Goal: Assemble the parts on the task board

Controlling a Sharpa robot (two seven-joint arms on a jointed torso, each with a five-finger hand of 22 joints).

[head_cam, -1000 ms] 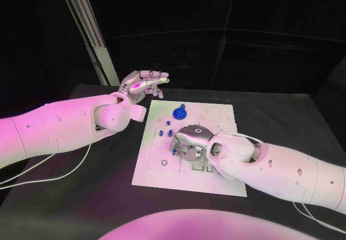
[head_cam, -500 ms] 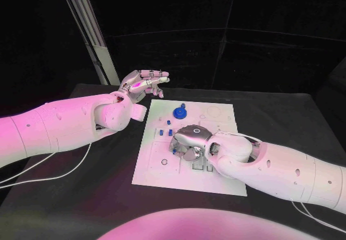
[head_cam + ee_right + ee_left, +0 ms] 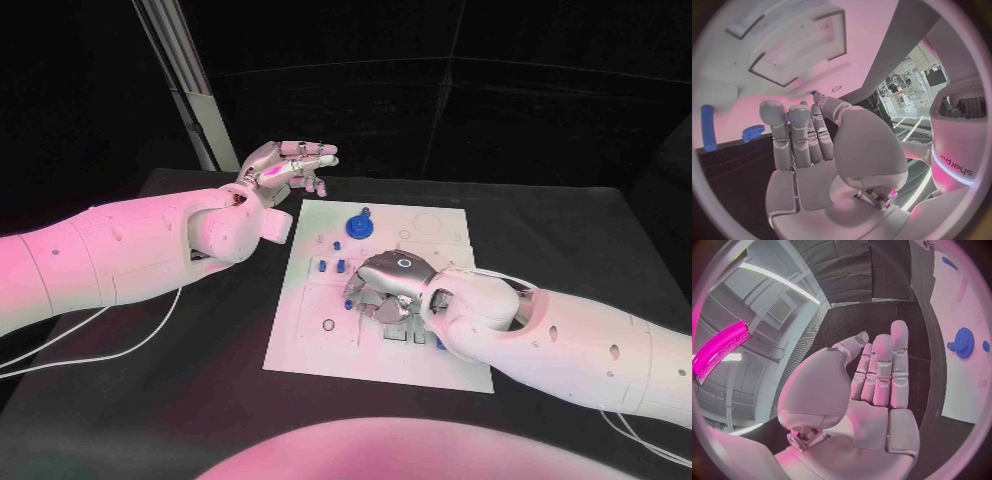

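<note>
Two hands, and I start at my right one (image 3: pixel 387 285): its fingers (image 3: pixel 798 131) point down over the middle of the task board (image 3: pixel 310 340), lying side by side and nearly straight in the right wrist view, the thumb tip beside a small blue peg standing in the board. Nothing is pinched there; the head view shows the thumb tip and index fingertip beside the peg. Just past those fingers in the wrist view sit a small blue toothed part (image 3: pixel 752 133) and a long blue peg (image 3: pixel 707 128), both lying on the white surface, near but not touching me.

My left hand (image 3: pixel 287 165) hangs in the air beyond the board's far left corner, well off the plate, fingers (image 3: pixel 881 371) straight and close together, thumb alongside, holding nothing. From that wrist I see the blue gear (image 3: pixel 964 342) on the board's far end, with a small blue piece (image 3: pixel 986 346) just beside it.

Outward now: in the head view the gear (image 3: pixel 361 225) stands near the board's far edge, and a few small blue pegs (image 3: pixel 325 266) stand between it and my right hand. The near half of the board has printed outlines, with my right hand and arm over its right part. The black table (image 3: pixel 173 400) runs wide around the plate on the left and near sides; a white cable (image 3: pixel 101 350) trails across it under my left arm.
</note>
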